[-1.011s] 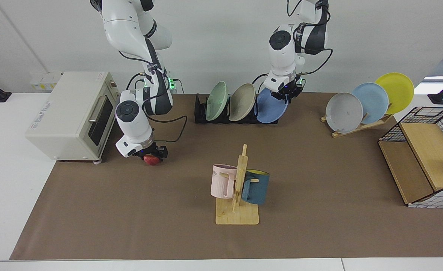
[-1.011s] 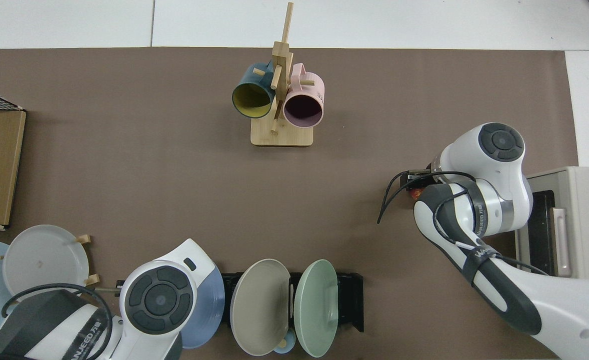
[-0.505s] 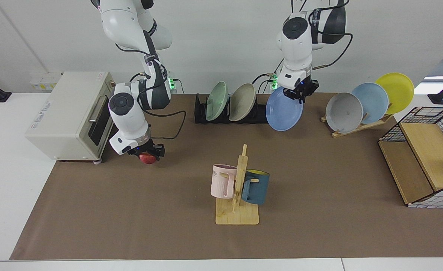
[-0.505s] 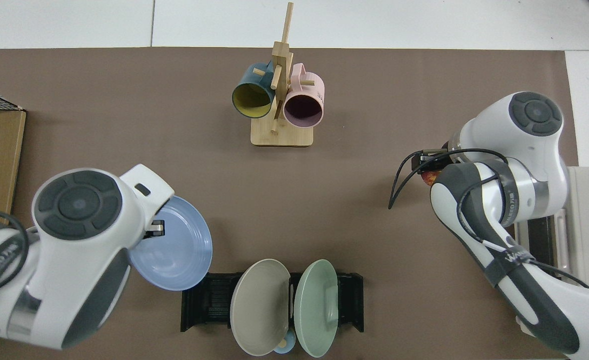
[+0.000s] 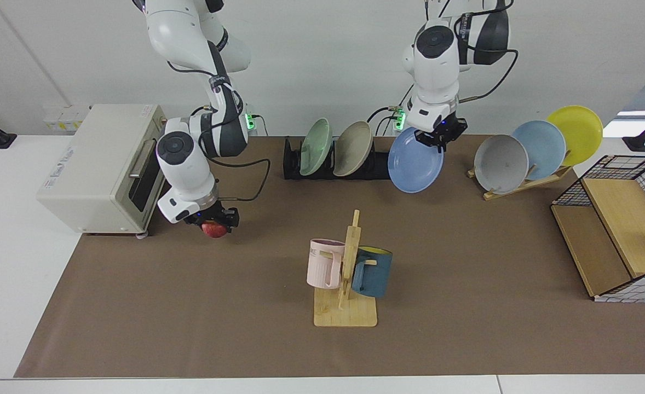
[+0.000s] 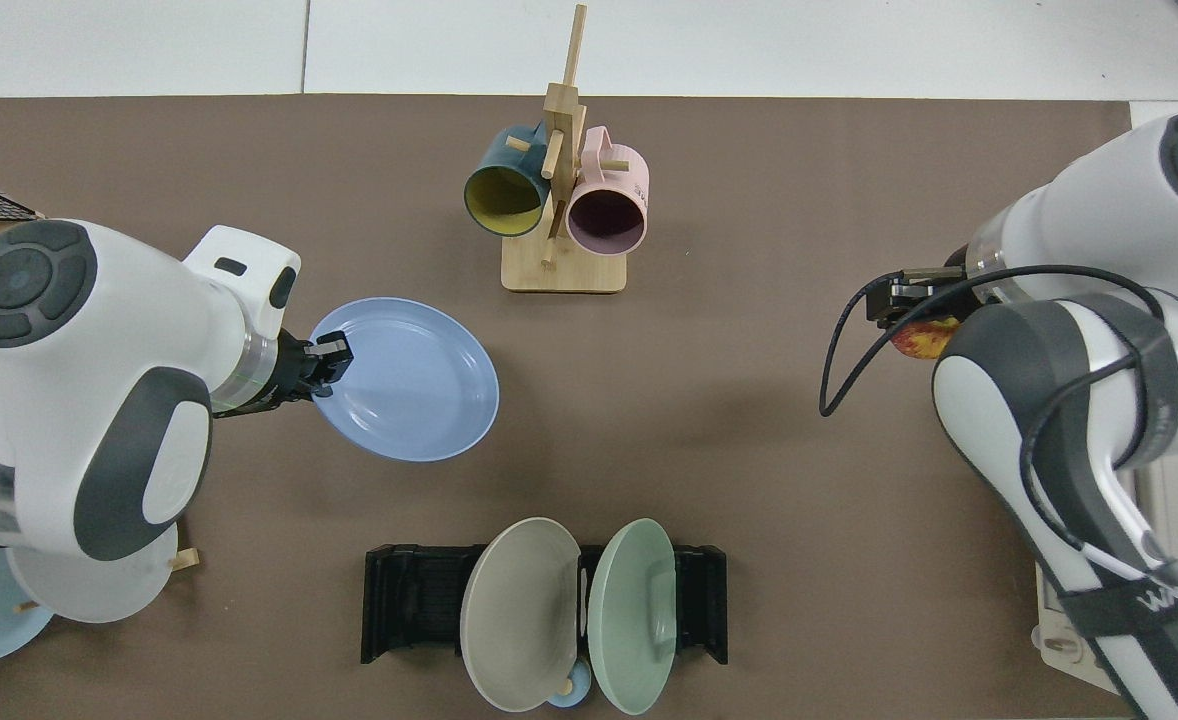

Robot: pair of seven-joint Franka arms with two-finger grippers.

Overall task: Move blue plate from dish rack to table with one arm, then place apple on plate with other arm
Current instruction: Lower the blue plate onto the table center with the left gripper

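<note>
Worktop (image 5: 465,262): brown mat, mug stand mid-front.
Left claw (image 5: 436,137): clamped on blue plate (image 5: 415,167) rim, held aloft, clear of dish rack (image 5: 380,167).
Right claw (image 5: 216,219): gripping apple (image 5: 213,230), raised beside toaster oven (image 5: 101,167).

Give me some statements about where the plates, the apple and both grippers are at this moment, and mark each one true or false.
1. The left gripper holds the blue plate by its rim, clear of the dish rack. True.
2. The blue plate lies flat on the table. False: it hangs tilted in the air.
3. The right gripper grips the apple. True.
4. The dish rack holds three plates. False: only the green plate and the beige plate.
</note>
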